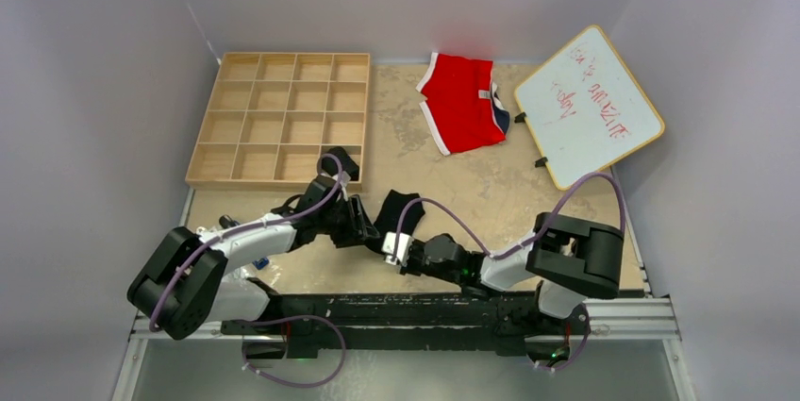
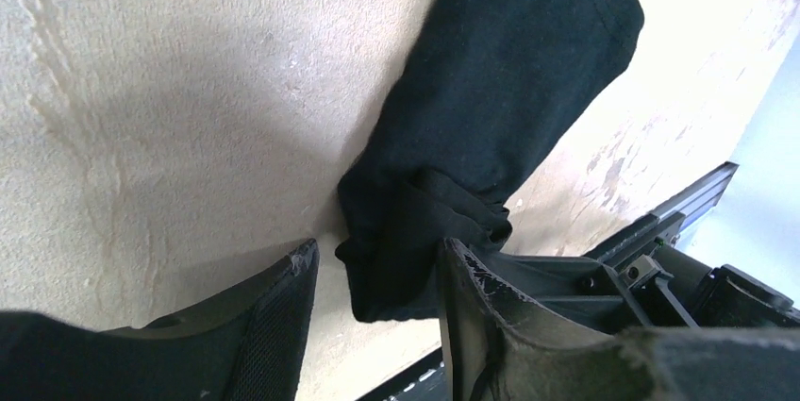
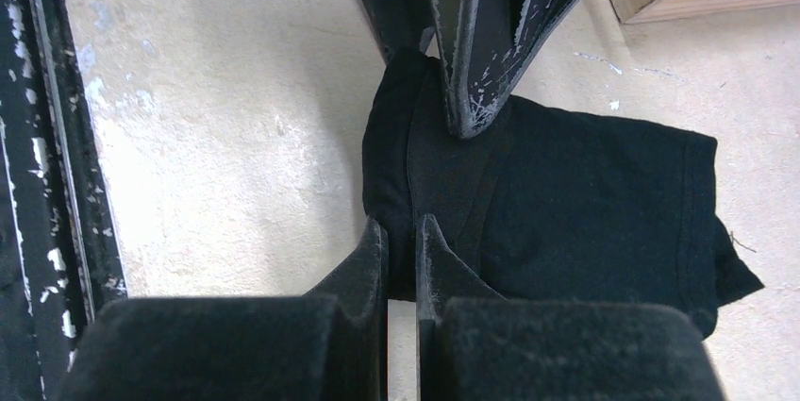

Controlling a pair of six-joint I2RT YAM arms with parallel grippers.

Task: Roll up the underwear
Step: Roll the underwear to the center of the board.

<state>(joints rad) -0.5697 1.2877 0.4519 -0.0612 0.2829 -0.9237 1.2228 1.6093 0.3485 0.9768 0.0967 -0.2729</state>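
Note:
One black underwear lies on the table between my two grippers, with its near end folded into a thick bunch. My left gripper is open; in the left wrist view the bunched end of the underwear sits between its fingers, against the right finger. My right gripper is shut on the near edge of the underwear, seen in the right wrist view. The left gripper's fingers press down on the cloth just beyond. A second black underwear sits in the front right cell of the wooden tray.
A wooden grid tray stands at the back left. Red briefs with white trim lie at the back middle. A whiteboard leans at the back right. A black rail runs along the near edge.

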